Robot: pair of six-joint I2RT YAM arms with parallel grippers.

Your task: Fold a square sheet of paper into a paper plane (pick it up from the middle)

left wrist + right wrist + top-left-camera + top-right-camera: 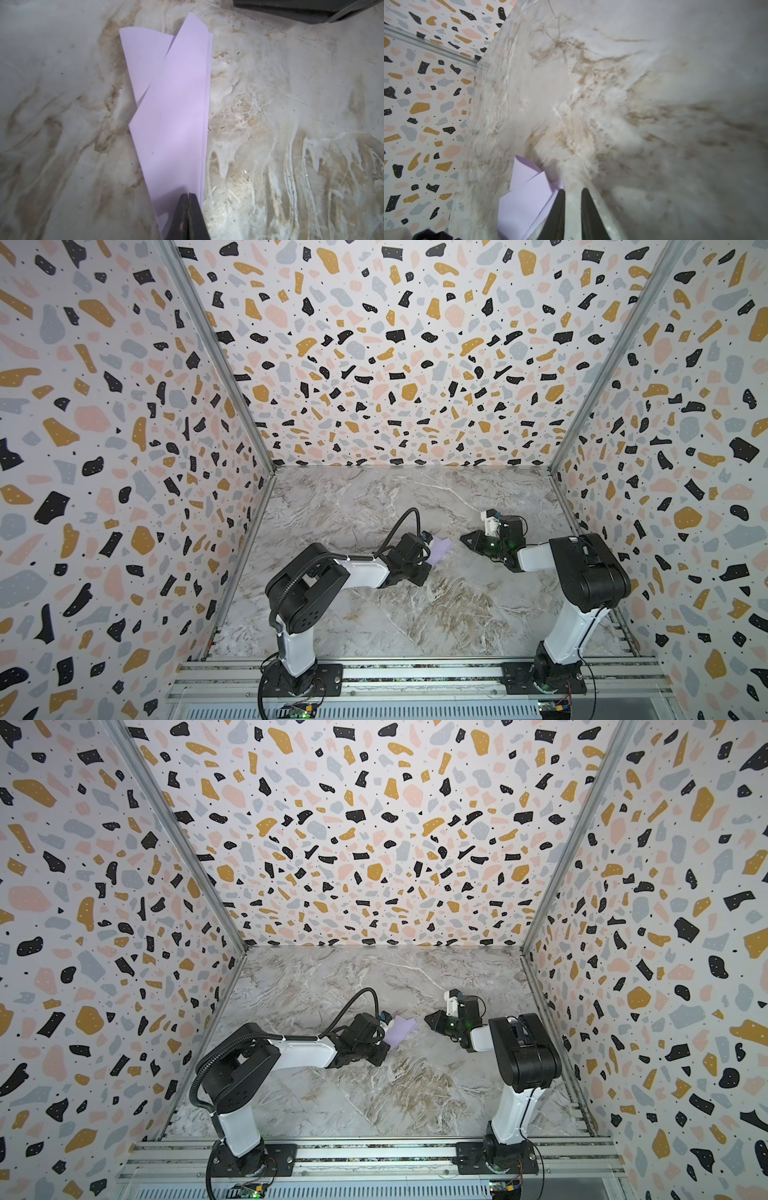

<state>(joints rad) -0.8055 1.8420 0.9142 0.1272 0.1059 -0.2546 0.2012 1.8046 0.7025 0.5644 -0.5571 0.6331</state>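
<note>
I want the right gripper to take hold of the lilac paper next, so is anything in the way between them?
Nothing visible. Only bare table lies between the right gripper and the wide end of the lilac paper. The left gripper pinches its narrow end, away from that path.

The bench (415, 614) is veined marble. A lilac paper plane (172, 116) lies on it, stretching from the left fingers (197, 214) toward the right fingers (557, 214).
</note>
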